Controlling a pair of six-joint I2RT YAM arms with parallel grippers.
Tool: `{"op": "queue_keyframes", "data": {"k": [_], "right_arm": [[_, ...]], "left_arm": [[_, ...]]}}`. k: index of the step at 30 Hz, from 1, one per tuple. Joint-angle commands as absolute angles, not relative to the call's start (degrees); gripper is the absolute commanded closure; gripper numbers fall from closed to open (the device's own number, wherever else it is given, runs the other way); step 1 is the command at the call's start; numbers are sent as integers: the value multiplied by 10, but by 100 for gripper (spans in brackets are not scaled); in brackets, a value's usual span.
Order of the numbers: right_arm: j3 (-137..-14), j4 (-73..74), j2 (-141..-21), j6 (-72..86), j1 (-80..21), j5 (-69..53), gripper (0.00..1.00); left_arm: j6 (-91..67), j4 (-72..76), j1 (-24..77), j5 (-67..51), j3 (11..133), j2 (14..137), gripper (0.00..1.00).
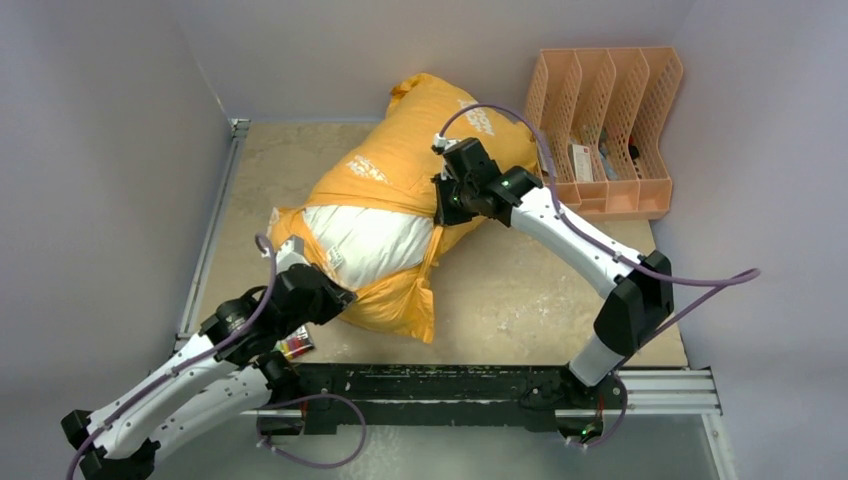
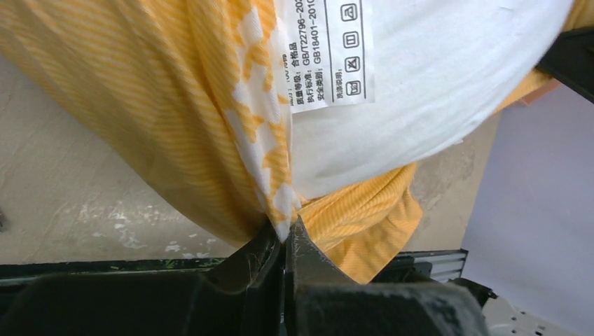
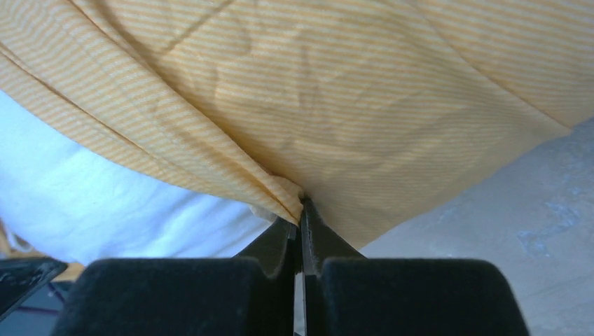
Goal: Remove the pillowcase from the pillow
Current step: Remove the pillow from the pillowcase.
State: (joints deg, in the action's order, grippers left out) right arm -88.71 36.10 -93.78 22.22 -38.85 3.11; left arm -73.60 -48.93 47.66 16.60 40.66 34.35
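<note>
The orange-yellow pillowcase covers the far part of the white pillow, whose near end bulges out of the case's open mouth. My left gripper is shut on the case's hem at the near left of the opening; in the left wrist view the jaws pinch printed orange-and-white fabric under the pillow's care label. My right gripper is shut on a fold of the case at the pillow's right side; in the right wrist view it pinches striped orange cloth, with white pillow showing to the left.
A peach plastic file rack stands at the back right, close to the pillow's far end. A small dark packet lies by the left arm. Grey walls close in both sides; a black rail runs along the near edge.
</note>
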Motion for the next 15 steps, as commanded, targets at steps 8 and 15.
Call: {"op": "queue_keyframes", "data": {"k": [8, 15], "right_arm": [[-813, 301, -811, 290, -370, -139, 45], [-719, 176, -774, 436, -512, -75, 28]], "left_arm": [[-699, -442, 477, 154, 371, 422, 100], [-698, -383, 477, 129, 348, 418, 100]]}}
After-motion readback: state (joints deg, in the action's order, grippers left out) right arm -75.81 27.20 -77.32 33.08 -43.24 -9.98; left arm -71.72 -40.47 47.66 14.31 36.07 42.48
